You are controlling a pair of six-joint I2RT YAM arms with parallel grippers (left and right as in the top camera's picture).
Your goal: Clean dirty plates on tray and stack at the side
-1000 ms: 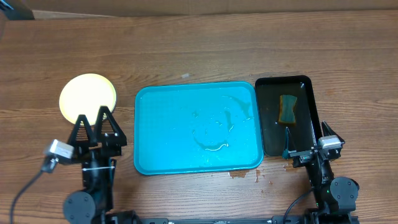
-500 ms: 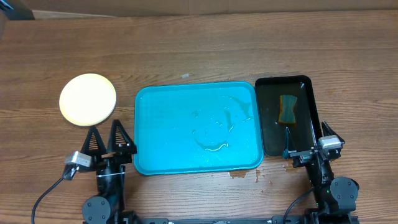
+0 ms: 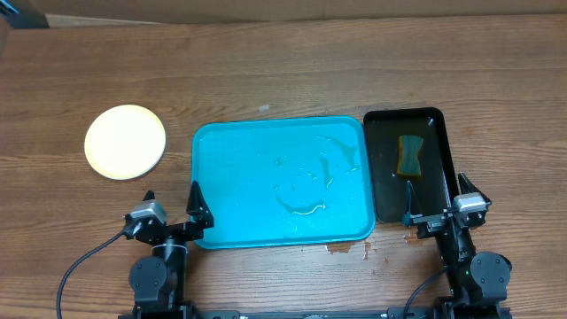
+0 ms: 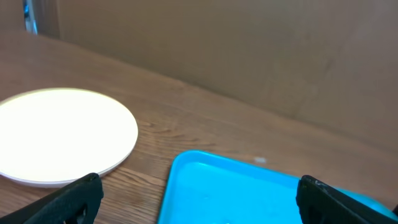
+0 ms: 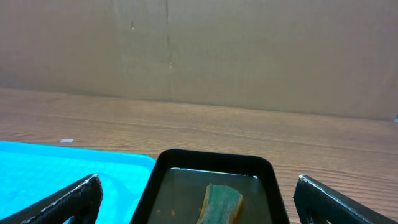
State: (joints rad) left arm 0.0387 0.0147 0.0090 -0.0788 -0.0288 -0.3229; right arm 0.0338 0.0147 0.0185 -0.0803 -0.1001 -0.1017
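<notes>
— What stood behind the work surface?
— A plain brown cardboard panel (image 5: pixel 261 56) rose along the far edge of the wood-grain table (image 3: pixel 292 71), shutting off any view of the room beyond.
— And the light?
— It fell evenly and softly, leaving no hard shadows on the brown tabletop. A vertical crease (image 5: pixel 166 37) ran down the panel.

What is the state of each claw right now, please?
Left claw: open, holding nothing.
Right claw: open, holding nothing.
</notes>
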